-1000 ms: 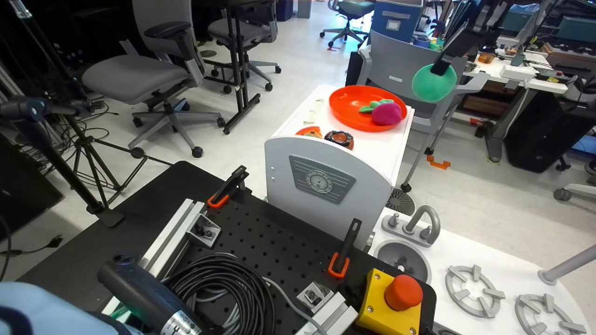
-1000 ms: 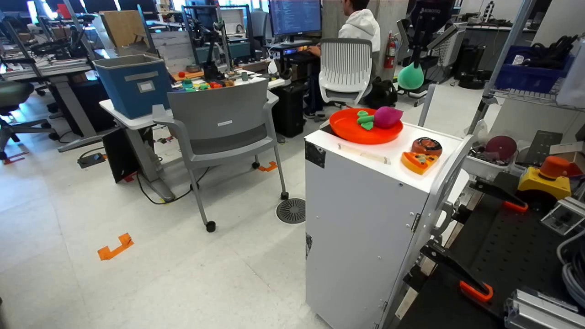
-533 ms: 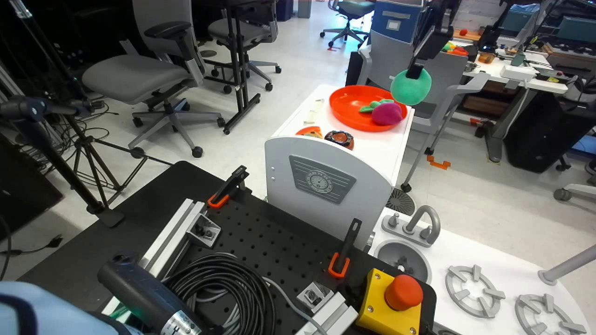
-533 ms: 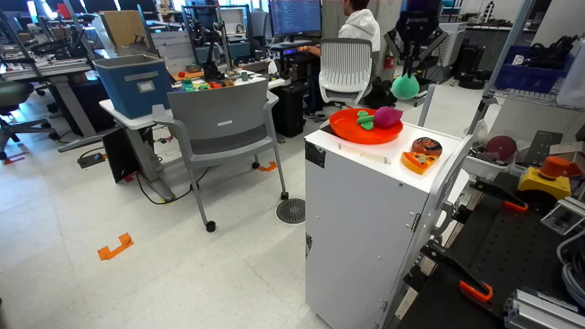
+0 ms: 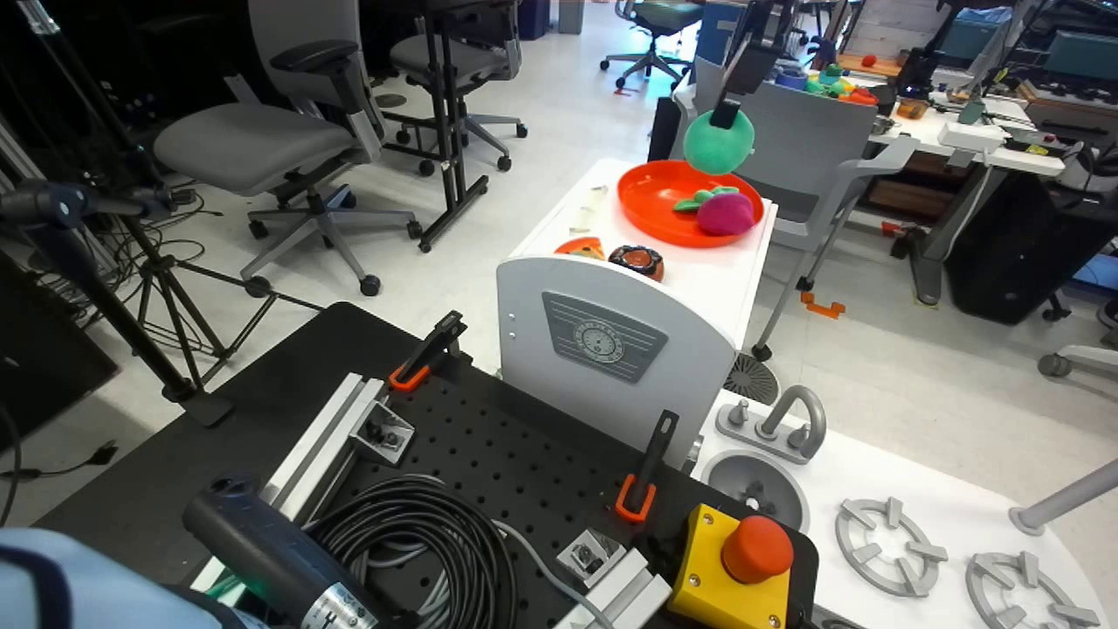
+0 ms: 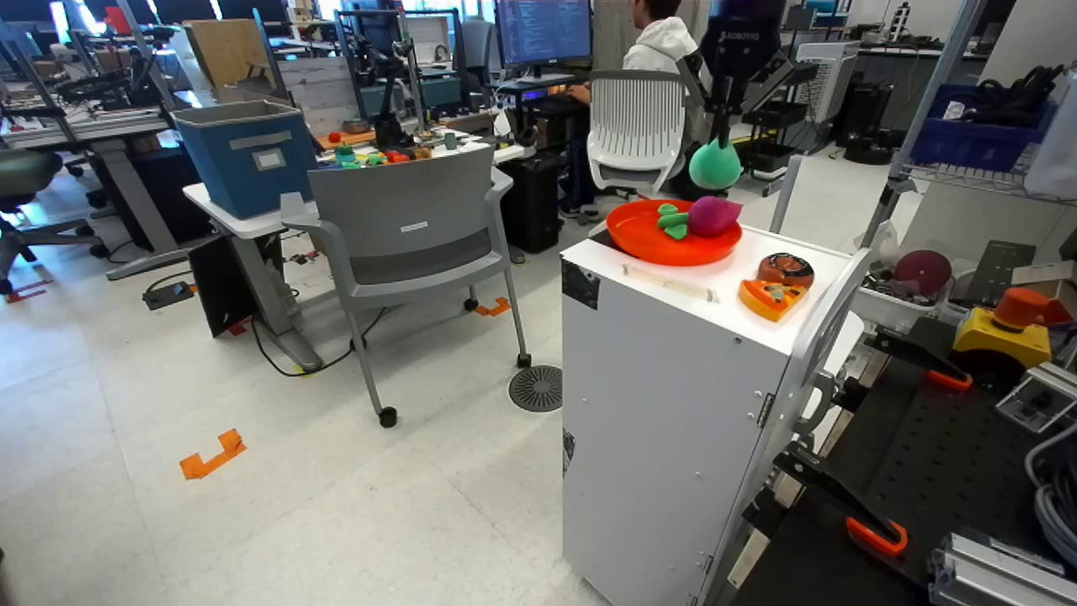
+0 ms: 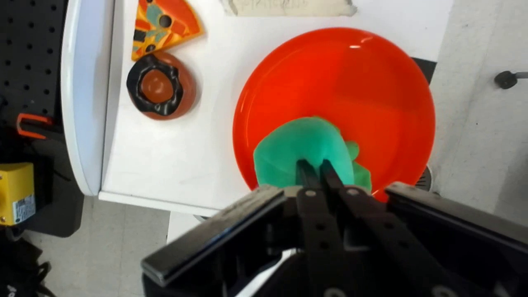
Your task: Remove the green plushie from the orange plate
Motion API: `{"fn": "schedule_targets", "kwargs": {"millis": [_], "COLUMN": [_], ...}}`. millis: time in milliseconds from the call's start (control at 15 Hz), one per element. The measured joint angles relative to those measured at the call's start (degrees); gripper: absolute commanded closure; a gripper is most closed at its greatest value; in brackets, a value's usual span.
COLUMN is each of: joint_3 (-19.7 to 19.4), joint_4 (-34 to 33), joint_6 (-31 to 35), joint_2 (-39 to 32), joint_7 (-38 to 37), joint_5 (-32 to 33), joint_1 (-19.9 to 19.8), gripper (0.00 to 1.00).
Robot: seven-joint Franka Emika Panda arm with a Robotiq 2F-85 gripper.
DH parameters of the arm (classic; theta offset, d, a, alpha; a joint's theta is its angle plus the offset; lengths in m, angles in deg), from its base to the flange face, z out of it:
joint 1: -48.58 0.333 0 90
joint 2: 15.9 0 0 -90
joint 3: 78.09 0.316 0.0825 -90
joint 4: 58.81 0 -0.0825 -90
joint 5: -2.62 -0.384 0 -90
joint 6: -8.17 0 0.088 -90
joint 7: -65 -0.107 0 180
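Note:
The green plushie (image 5: pixel 718 155) hangs in the air, pinched at its top by my gripper (image 5: pixel 724 117), whose fingers are shut on it. Below it lies the orange plate (image 5: pixel 651 214) on a white cabinet top. In an exterior view a gap shows between the plushie (image 6: pixel 715 168) and the plate (image 6: pixel 635 231). Seen in the wrist view, both dark fingertips of the gripper (image 7: pixel 313 164) press into the plushie (image 7: pixel 295 142), which covers part of the plate (image 7: pixel 371 82). A purple toy (image 6: pixel 713 216) with green leaves rests on the plate; the plushie mostly hides it in the wrist view.
A toy pizza slice (image 7: pixel 165 27) and a brown toy donut (image 7: pixel 185 93) lie beside the plate. The cabinet's raised grey panel (image 5: pixel 611 336) stands at the end near them. A grey chair (image 6: pixel 412 219) stands close to the cabinet.
My gripper has carried the green plushie leftward in both exterior views, and slightly lower in one of them. The plate and the purple toy have stayed put.

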Motion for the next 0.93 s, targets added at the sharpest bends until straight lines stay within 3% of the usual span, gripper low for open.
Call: {"fn": "schedule_targets", "kwargs": {"millis": [200, 533, 933], "joint_3": [0.43, 0.59, 0.58], "joint_4": [-0.53, -0.72, -0.70], "joint_6": [-0.01, -0.01, 0.20], "joint_2": [-0.25, -0.41, -0.41], "joint_7": [-1.75, -2.52, -1.43], "joint_5": [-4.72, -5.67, 2.98], "joint_1": [0.00, 0.00, 0.00], "gripper": [0.99, 0.99, 0.99]}}
